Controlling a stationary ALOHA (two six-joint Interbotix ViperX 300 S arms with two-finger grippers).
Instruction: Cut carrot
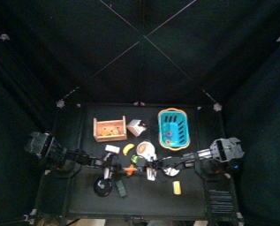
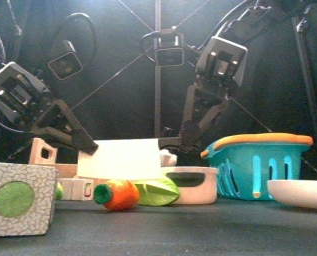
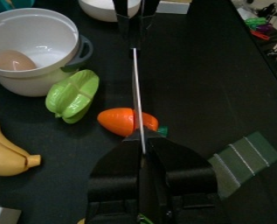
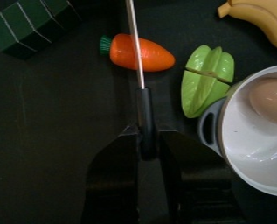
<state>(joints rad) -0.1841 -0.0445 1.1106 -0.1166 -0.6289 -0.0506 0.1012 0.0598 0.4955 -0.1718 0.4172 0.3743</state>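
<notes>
The carrot point(image 3: 123, 121) lies on its side on the black bench point(image 3: 211, 79), toward the front, with things crowded round it. In the front view, a green fruit point(image 2: 154, 194) lies just beside it at 3 o'clock. A white bowl point(image 2: 190, 186) stands beyond that, holding an egg point(image 3: 15, 61). A teal basket point(image 2: 261, 165) stands further out at 3 o'clock and a patterned cube point(image 2: 19, 200) at 9 o'clock. A banana point(image 3: 6, 153) lies near the bowl and a dark green block point(image 3: 252, 157) on the carrot's other side. From above, a wooden crate point(image 1: 109, 130) sits at 11 o'clock on the bench. The right gripper point(image 4: 147, 133) is clamped on the black handle of a knife point(image 4: 138, 74), whose thin blade crosses the middle of the carrot; I cannot tell whether it has bitten in. The left gripper point(image 3: 141, 153) faces the carrot from the opposite side, its jaws close about the line of the blade; I cannot tell whether they grip it.
</notes>
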